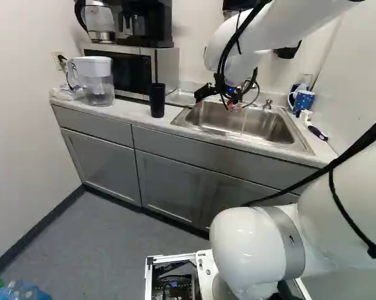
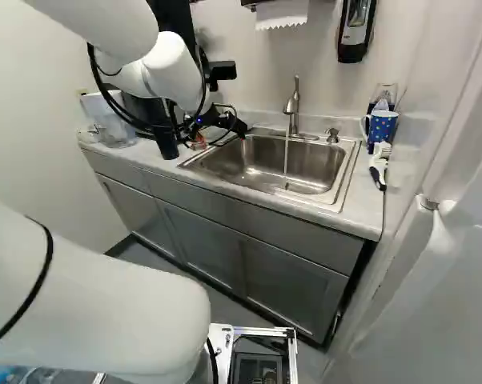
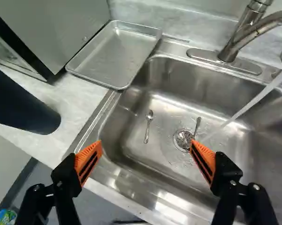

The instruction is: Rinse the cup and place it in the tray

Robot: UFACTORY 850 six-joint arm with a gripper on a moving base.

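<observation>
Clock convention: 12 is straight ahead of the gripper in the wrist view.

Cup: black cup point(image 1: 157, 100) upright on the counter point(image 3: 68, 105), near 10 o'clock of the gripper point(image 3: 145, 147), apart from it. Tray point(image 3: 115, 54) between 11 and 12. Faucet point(image 3: 234, 44) between 1 and 2, running; water stream point(image 3: 253, 103) at 2, falling into the sink point(image 3: 171, 101).

Risks, as judged:
(a) Topple. Cup is tall and narrow; a swing toward 10 with one finger leading could strike its side before the other finger clears it.
(b) Collision. Microwave point(image 1: 135, 69) lies close to the cup; an overlong reach could bring a finger against it.
(c) Slip. Smooth-looking wall, wet after rinsing; a light or off-centre pinch may let it turn or drop. Water caught inside would add weight.
(d) Spill. Tilting a filled cup before it is over the basin would wet the counter; a high pass toward 2 could also bump the spout.
(e) Bad set-down. Base landing on the tray's raised rim would leave the cup leaning.
(f) Wrong object. Blue mug point(image 1: 305, 100), at 2 o'clock of the sink in the left base view, could be mistaken for the target.

End effector: fingers spread wide, orange pads point(image 3: 88, 161) well apart. Nothing held; no contact seen.
</observation>
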